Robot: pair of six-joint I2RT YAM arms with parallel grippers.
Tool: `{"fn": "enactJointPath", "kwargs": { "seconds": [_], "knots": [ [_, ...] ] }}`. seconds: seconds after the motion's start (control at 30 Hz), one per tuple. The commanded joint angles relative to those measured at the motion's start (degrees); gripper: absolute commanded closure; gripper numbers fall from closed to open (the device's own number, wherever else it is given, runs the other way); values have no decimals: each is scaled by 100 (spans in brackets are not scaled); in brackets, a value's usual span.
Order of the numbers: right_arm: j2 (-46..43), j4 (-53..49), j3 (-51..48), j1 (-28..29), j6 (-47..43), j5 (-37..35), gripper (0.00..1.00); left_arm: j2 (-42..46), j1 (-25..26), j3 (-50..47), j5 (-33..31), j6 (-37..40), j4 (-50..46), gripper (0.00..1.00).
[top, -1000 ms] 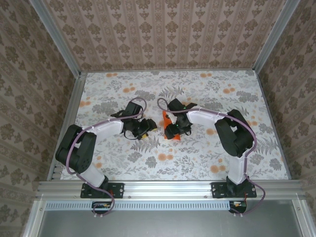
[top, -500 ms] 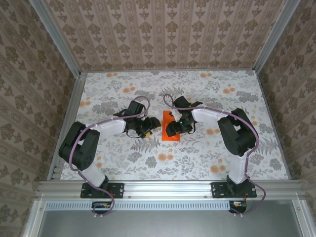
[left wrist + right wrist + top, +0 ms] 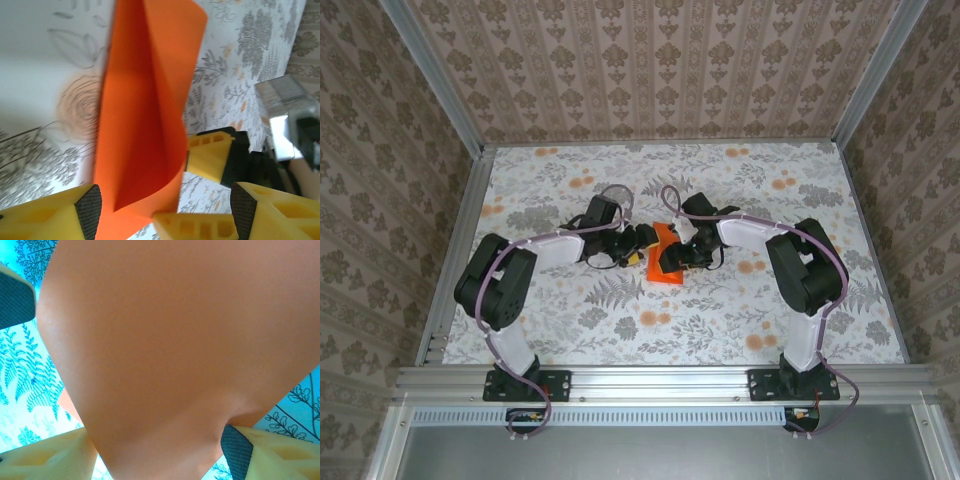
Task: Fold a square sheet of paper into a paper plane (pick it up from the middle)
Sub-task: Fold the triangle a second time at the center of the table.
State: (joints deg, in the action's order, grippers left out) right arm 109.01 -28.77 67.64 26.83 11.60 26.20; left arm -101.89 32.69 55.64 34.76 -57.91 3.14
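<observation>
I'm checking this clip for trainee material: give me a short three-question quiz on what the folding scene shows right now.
1. True or false: the thin bright-orange paper sheet lies completely flat on the floral-print table.
2. Where is the sheet? A) between the left gripper and right gripper, mid-table; B) at the far left corner; C) off the table.
3. In the left wrist view, are the left gripper's jaws apart or closed?
Key: 1 false, it bows upward; 2 A; 3 apart.

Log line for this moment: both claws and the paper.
orange paper sheet: mid-table, creased, curled up | left claw: open around sheet edge | right claw: open, over sheet
</observation>
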Motion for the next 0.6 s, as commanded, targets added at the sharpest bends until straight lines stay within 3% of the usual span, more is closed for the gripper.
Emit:
{"fn": "enactJointPath", "kwargs": {
  "seconds": [0.0,0.57],
  "knots": [
    [279,-5,-229,76,-138,175,30,-183,60,271,301,-36,271,29],
    [31,134,-259,77,-172,403,27,-836,132,648,274,114,-153,56]
  ]
}}
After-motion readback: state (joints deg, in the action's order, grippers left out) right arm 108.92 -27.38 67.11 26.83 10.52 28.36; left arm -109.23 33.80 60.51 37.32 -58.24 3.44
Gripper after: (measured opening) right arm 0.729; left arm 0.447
